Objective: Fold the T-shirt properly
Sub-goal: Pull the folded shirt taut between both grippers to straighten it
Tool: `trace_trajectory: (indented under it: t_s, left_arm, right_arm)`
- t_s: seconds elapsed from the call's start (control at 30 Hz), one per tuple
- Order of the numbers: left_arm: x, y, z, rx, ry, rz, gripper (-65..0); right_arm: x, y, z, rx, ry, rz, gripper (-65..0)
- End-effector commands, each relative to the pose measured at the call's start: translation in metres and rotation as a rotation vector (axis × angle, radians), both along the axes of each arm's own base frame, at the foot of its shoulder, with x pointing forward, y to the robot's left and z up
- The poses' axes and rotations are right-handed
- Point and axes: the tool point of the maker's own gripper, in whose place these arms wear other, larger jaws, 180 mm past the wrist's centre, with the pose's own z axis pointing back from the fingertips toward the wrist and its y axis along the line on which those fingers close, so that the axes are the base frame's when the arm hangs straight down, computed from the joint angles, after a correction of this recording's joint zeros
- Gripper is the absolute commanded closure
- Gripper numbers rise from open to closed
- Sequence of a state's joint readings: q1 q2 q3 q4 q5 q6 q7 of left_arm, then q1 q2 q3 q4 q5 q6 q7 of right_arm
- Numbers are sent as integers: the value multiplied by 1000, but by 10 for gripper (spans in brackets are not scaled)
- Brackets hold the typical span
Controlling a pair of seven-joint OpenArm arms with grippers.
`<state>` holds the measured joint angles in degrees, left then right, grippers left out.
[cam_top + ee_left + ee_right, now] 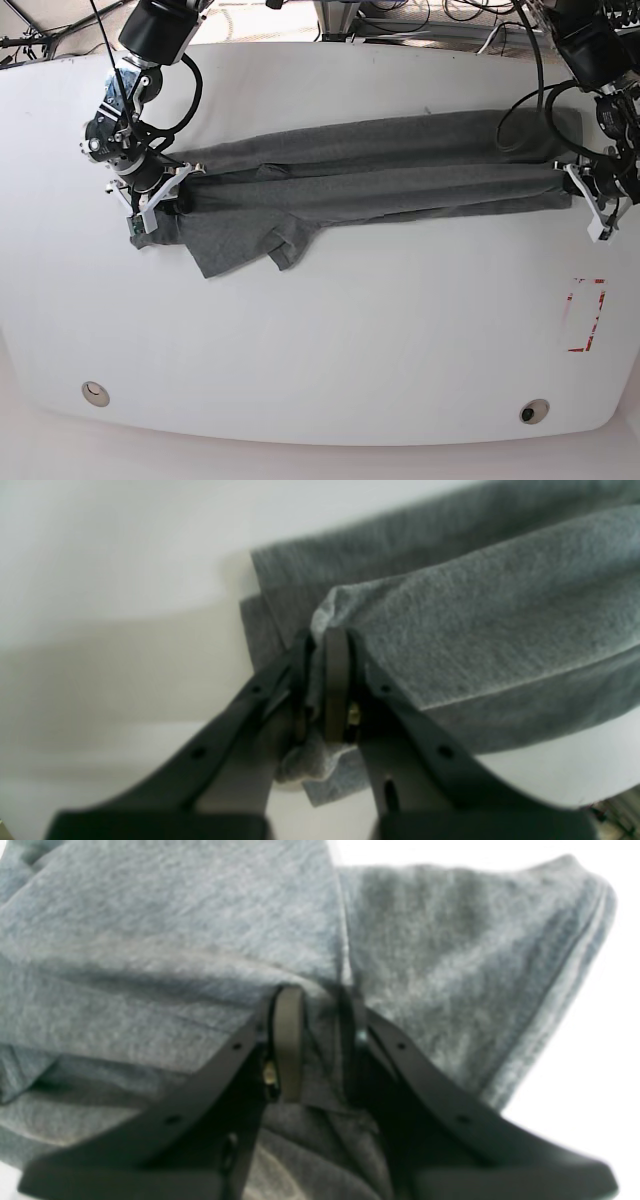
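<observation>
- T-shirt (pixel 370 170): dark heather-grey, stretched into a long narrow band across the far half of the white tabletop (pixel 330 350). Long axis runs straight from one hand to the other.
- Band looks lengthwise-folded already: two or three layers stacked, with one sleeve (pixel 245 245) spilling out of it on the near side, close to the right hand.
- Left hand (pixel 320 680): fingers together, clamped on a bunched corner of the shirt's end. Cloth is pinched between the pads and the rest runs away from the fingertips.
- Right hand (pixel 315 1040): jaws nearly together, clamped on a thicker wad of layers at the opposite end. Cloth fills the view ahead of and around the fingers.
- In the base view both hands sit at the band's extreme ends (left hand (pixel 590 195), right hand (pixel 150 195)), wrists outboard, shirt lying between them.
- Key relation: each hand has the shirt directly inboard of it, along the same axis. Neither is nearer the middle; the loose sleeve is much nearer the right hand.
- Judgement: mid-task. The next fold probably needs the ends brought toward each other or swung over together; the stray sleeve could get trapped skewed if not tucked in.
</observation>
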<state>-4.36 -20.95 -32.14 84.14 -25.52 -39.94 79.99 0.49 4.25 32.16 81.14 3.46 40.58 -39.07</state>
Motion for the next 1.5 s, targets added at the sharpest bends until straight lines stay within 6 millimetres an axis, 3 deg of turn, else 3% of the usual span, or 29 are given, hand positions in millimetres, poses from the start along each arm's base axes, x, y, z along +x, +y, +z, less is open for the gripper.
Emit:
trace_trajectory:
  t_s: [0.0,0.23,0.33,0.63,0.73,0.83,0.93,1.07,1.13,1.33,1.47]
  left_arm:
    - [-4,22,12,80,4,10,-10]
    - [-24,27,0,92,55,3,-13]
    - [-28,21,-6,93,73,-25,-57]
    - [-35,15,-14,115,122,-85,-403]
    - [-31,14,-12,118,116,-91,-468]
    - [-27,18,-5,127,104,-94,-471]
    - [-10,23,18,137,47,-103,-474]
    - [12,4,48,66,-85,-163,-472]
    - [11,-5,54,25,-113,-195,-472]
    - [6,-29,62,-89,-157,-258,-471]
    - [-3,-37,51,-128,-134,-260,-471]
  right_arm:
    - [-19,-9,-18,-59,122,5,-130]
    - [-19,-9,-19,-60,123,5,-130]
    - [-19,-9,-18,-61,121,5,-130]
    - [-19,-9,-17,-62,119,5,-130]
    - [-18,-9,-17,-62,117,5,-130]
    - [-18,-9,-17,-62,117,5,-130]
    - [-18,-8,-17,-60,117,5,-130]
    - [-18,-8,-17,-60,117,5,-130]
    - [-18,-8,-17,-60,117,5,-130]
    - [-17,-3,-17,-49,114,5,-130]
    - [-13,-2,-9,-60,89,7,-130]
